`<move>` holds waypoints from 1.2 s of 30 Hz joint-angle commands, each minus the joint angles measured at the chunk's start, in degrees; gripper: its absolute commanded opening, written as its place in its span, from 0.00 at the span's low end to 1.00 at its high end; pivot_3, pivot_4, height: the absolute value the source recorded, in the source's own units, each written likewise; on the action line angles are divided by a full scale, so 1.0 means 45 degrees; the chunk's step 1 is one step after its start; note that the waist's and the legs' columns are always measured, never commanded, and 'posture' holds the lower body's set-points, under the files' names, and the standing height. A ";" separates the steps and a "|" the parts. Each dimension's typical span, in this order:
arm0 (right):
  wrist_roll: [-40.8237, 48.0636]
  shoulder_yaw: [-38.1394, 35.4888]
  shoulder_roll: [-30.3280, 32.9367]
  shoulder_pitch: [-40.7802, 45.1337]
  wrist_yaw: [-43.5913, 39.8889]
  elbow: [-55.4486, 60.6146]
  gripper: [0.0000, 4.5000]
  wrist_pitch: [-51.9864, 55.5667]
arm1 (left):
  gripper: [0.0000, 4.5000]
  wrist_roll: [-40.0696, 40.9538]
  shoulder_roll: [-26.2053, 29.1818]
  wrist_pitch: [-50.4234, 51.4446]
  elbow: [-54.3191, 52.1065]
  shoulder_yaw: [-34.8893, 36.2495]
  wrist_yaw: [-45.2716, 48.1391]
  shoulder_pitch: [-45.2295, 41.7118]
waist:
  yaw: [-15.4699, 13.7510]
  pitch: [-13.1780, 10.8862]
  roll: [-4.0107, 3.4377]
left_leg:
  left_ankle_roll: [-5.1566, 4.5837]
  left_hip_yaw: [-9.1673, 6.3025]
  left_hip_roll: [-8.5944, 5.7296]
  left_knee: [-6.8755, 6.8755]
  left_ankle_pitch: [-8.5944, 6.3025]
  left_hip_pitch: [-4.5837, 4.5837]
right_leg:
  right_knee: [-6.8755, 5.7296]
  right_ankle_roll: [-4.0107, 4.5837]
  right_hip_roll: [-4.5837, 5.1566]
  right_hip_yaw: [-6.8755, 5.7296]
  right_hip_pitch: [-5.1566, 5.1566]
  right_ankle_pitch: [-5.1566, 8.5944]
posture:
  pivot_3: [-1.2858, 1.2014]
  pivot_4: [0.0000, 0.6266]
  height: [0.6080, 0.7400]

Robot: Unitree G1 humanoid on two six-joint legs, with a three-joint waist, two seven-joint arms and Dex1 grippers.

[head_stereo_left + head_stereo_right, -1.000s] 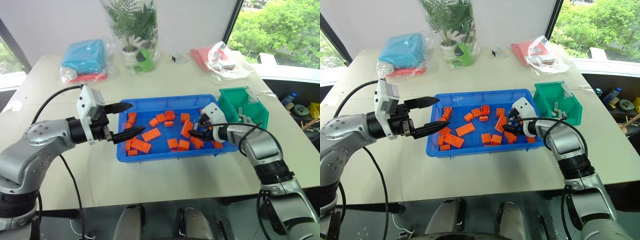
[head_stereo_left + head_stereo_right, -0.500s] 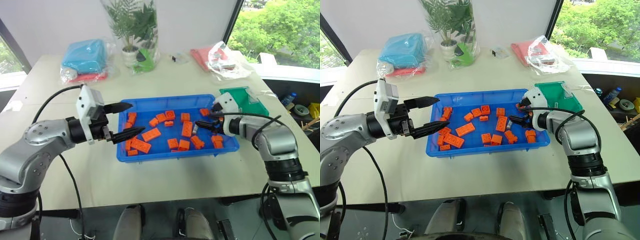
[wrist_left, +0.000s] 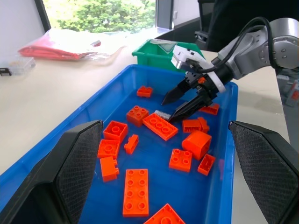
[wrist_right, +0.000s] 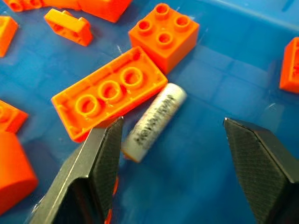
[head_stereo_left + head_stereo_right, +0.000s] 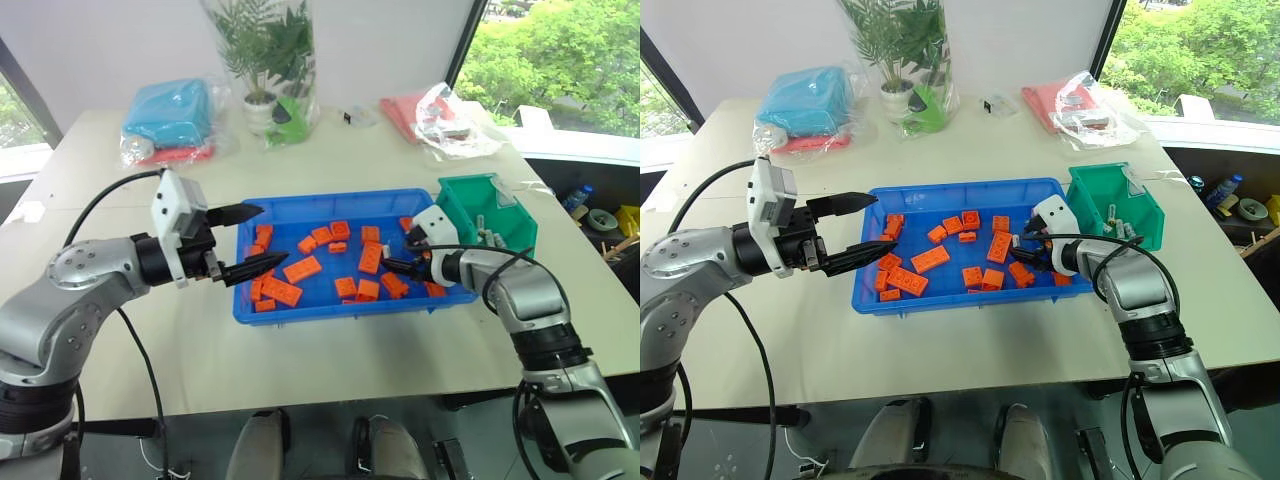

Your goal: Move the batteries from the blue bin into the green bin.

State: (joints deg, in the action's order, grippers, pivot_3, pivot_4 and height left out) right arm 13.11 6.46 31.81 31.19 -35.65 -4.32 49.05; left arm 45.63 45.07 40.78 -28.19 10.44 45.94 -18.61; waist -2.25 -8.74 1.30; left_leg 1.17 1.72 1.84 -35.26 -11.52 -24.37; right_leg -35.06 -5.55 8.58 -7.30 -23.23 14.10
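Battery: smooth, dull silvery-white wrap with dark print, lying between the right gripper's matt black, cross-hatched fingers. Blue bin: glossy plastic, faint grid texture. Orange bricks just beside the near finger: shiny moulded plastic. Green bin: smooth plastic.

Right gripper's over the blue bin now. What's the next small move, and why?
Probably ease the right gripper down a touch and close on the battery. Its fingers are open, and the battery lies flat on the blue bin floor between them, one end near a finger and right beside an upturned orange brick. Centre on the battery first, so the brick isn't pinched too.
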 commanded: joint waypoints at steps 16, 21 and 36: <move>0.0727 -0.1292 0.0418 0.0412 -0.0329 0.1756 0.02 0.1142 | 1.00 0.0006 0.0067 -0.0238 -0.0185 0.0252 0.0133 -0.0042 | -0.0011 -0.0005 -0.0009 | 0.0000 0.0000 0.0001 -0.0004 0.0000 -0.0003 | -0.0001 0.0002 0.0002 0.0001 0.0001 -0.0001 | 0.52 0.24 0.45; 0.1281 -0.3682 0.2205 0.1315 -0.0141 0.1435 0.02 0.1879 | 1.00 -0.0068 0.0137 -0.0300 -0.0025 0.0215 0.0382 -0.0085 | -0.0065 -0.0021 -0.0032 | 0.0001 -0.0001 -0.0007 -0.0012 -0.0001 -0.0007 | 0.0003 0.0004 0.0005 0.0000 -0.0010 -0.0002 | 0.52 0.24 0.45; 0.0477 -0.4124 0.4098 0.1286 -0.0694 -0.2119 0.67 -0.1119 | 1.00 -0.0019 0.0049 -0.0334 0.0566 0.0226 0.0826 -0.0431 | 0.0033 -0.0017 -0.0028 | -0.0005 0.0024 0.0002 0.0005 0.0003 -0.0002 | -0.0003 -0.0012 0.0006 0.0002 0.0018 0.0004 | 0.52 0.24 0.45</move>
State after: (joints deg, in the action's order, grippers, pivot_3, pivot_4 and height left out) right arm 16.17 -11.46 48.16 35.49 -37.29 -13.51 47.97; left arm 44.54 44.71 39.66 -25.35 9.89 49.24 -19.17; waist -2.10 -8.82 1.17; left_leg 1.15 1.83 1.85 -35.26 -11.51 -24.38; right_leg -35.07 -5.60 8.60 -7.29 -23.15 14.12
